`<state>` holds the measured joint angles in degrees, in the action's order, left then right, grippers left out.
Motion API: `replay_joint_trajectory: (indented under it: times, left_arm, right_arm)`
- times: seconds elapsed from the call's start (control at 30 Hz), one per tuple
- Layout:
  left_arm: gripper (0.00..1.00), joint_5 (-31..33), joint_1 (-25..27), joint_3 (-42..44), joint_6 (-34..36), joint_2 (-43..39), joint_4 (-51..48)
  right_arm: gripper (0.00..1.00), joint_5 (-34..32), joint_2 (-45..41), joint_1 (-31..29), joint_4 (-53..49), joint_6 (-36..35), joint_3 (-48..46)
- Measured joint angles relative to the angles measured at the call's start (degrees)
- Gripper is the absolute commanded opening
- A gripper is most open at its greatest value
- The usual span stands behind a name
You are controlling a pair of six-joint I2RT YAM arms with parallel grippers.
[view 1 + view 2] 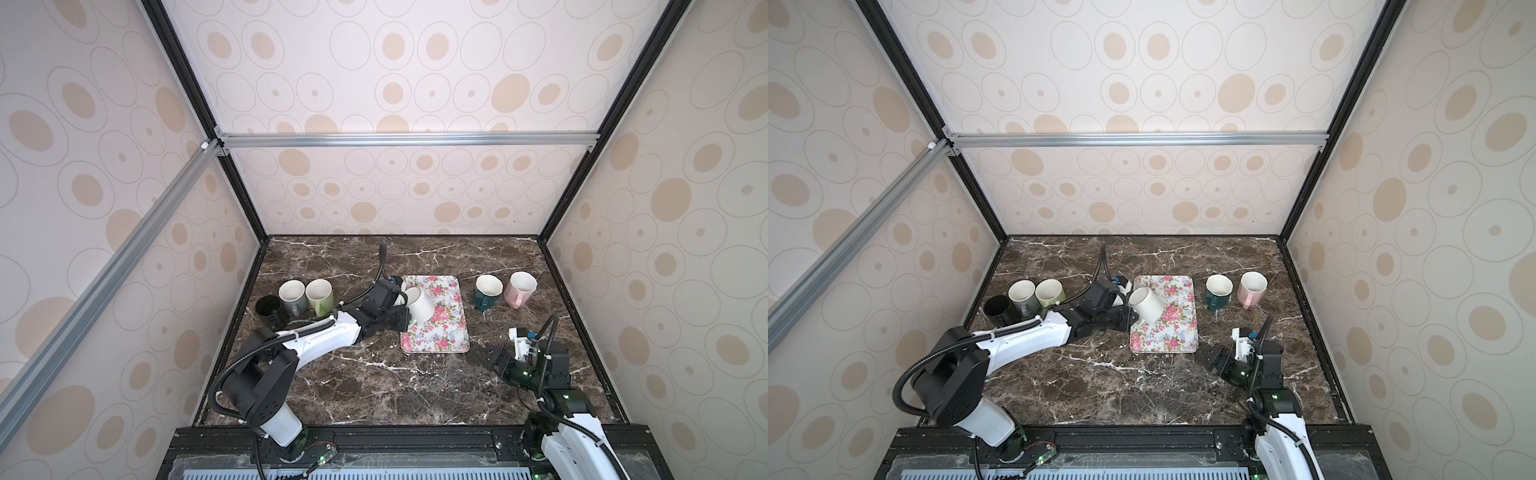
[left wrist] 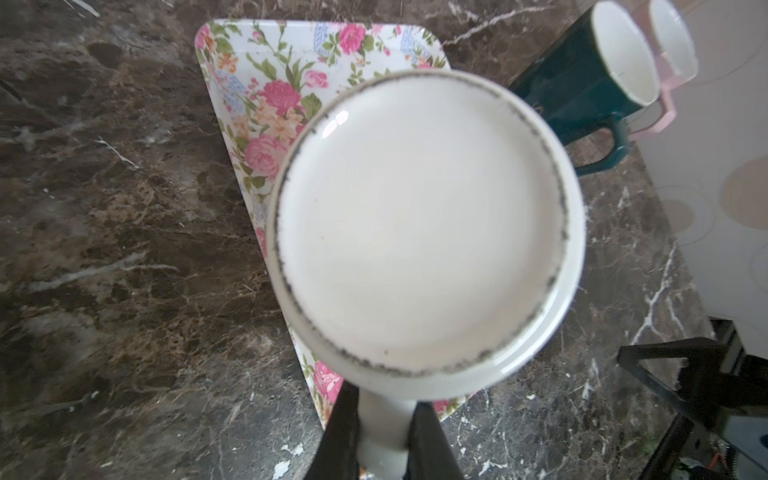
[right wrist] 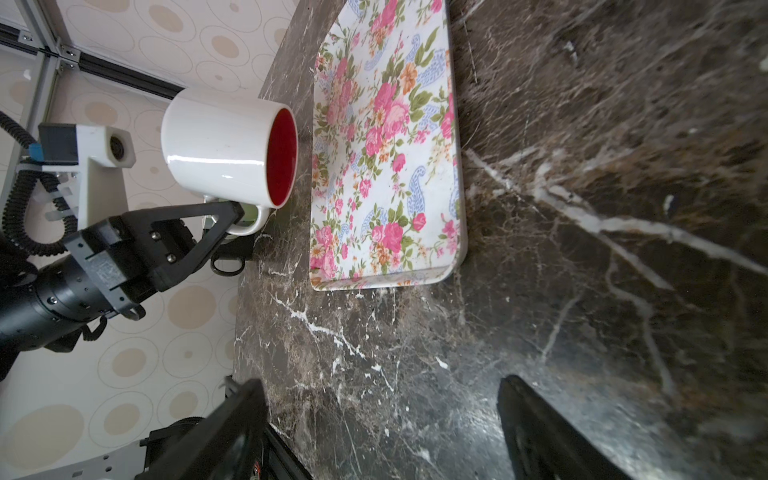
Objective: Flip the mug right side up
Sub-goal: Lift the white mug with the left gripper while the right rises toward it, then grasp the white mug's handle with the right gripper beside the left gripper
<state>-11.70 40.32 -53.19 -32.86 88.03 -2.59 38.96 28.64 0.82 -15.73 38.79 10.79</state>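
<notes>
- The left gripper (image 1: 406, 319) is closed tight on the handle of the white mug (image 1: 419, 305), one black finger on each side of it, as the left wrist view shows from close up (image 2: 382, 436).
- The white mug is off the tabletop (image 1: 374, 382), held tilted over the left edge of the floral tray (image 1: 440, 332).
- Its flat base points up and back toward the left arm, filling the left wrist view (image 2: 419, 224).
- Its red-lined mouth faces down toward the floral tray; in the right wrist view (image 3: 216, 145) a narrow gap shows between the rim and the tray.
- The right gripper (image 1: 482, 358) sits low over bare tabletop just off the tray's near right corner, its jaws spread wide with nothing between them.
- At the left of the tabletop three mugs stand upright close together: a black mug (image 1: 270, 309), a grey mug (image 1: 293, 295) and a green mug (image 1: 320, 295).
- To the right of the tray a dark teal mug (image 1: 487, 291) and a pink mug (image 1: 520, 289) stand upright side by side, mouths up.
</notes>
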Motion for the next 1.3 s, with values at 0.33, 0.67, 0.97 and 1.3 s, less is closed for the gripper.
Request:
replay_joint_trajectory:
  times: [0.33, 0.67, 0.97, 1.3]
  left_arm:
    - [0.0, -1.9, 0.2, 8.7, -4.4, -7.1, 5.6]
    - [0.0, -5.2, 0.7, 13.0, -9.0, -10.0, 12.7]
    - [0.0, -8.5, 0.7, 15.7, -13.5, -10.0, 19.3]
    - [0.0, -10.2, 1.7, 16.2, -16.5, -10.0, 23.4]
  right_arm:
    - [0.9, 1.6, 1.9, -0.1, 1.2, 1.6, 0.3]
    - [0.89, -0.7, 2.1, -6.3, 4.9, 5.6, 0.6]
    - [0.88, -8.4, 11.3, -19.5, 12.9, 9.0, 3.4]
    - [0.84, -15.0, 20.3, -26.8, 25.2, 14.0, 4.3]
